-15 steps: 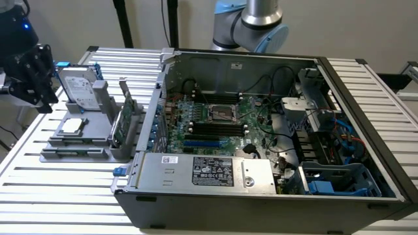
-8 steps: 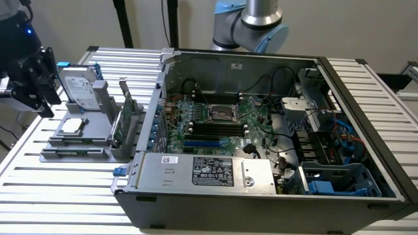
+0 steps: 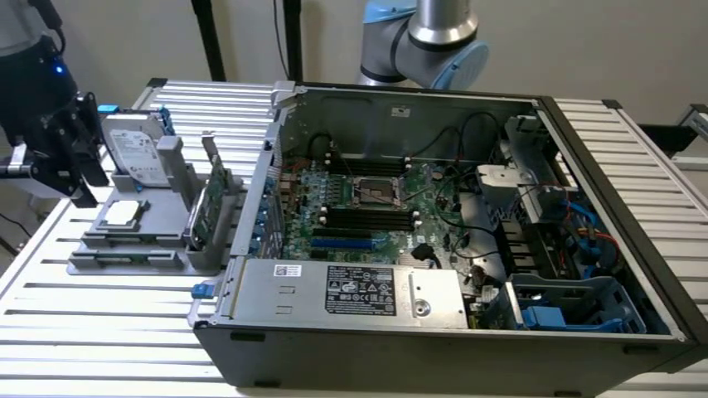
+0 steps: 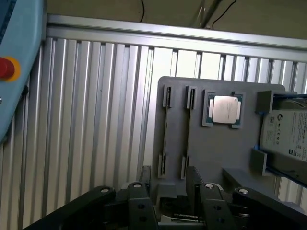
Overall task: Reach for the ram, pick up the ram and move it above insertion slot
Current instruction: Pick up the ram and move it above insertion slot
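Note:
My gripper (image 3: 78,184) hangs over the exterior view's left end of the grey parts holder (image 3: 128,249), well away from the computer case. Its two black fingers (image 4: 144,184) stand apart, open, above the holder (image 4: 216,153) and astride its two narrow clip slots (image 4: 164,98). Low between the fingers lies a dark strip with a pale label (image 4: 177,218). I cannot tell whether that strip is the ram. Black memory slots (image 3: 360,217), the insertion slot among them, run across the green motherboard inside the case.
On the holder stand a silver hard drive (image 3: 138,149) (image 4: 288,136), a processor chip (image 3: 122,214) (image 4: 225,108) and a green card with a bracket (image 3: 207,203). The open computer case (image 3: 332,340) fills the middle of the slatted aluminium table (image 3: 89,332). A pale box with a red button (image 4: 5,68) sits nearby.

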Controlling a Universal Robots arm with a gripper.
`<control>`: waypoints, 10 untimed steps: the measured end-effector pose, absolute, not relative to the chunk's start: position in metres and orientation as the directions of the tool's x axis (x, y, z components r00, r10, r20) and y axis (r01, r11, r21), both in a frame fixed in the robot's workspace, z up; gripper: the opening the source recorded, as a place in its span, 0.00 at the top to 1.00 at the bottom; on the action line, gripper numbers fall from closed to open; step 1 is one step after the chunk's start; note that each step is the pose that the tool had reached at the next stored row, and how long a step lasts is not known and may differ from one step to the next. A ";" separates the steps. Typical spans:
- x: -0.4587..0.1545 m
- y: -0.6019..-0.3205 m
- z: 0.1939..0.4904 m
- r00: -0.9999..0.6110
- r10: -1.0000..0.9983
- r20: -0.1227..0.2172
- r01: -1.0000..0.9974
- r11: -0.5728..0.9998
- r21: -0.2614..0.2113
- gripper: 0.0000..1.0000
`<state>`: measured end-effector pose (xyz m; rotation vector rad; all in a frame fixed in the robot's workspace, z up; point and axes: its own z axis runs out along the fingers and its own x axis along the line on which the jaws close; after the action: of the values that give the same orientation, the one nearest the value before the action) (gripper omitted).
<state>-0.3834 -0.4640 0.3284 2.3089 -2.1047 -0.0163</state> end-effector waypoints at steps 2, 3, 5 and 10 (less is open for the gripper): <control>-0.384 -0.464 0.325 0.094 -0.996 0.004 -0.995 -0.094 0.020 0.58; -0.384 -0.464 0.323 0.095 -0.995 0.004 -0.995 -0.095 0.020 0.58; -0.384 -0.464 0.319 0.097 -0.995 0.004 -0.995 -0.097 0.020 0.58; -0.385 -0.464 0.310 0.103 -0.995 0.004 -0.995 -0.102 0.020 0.58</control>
<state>-0.3848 -0.4640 0.3103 2.3197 -2.0930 -0.0157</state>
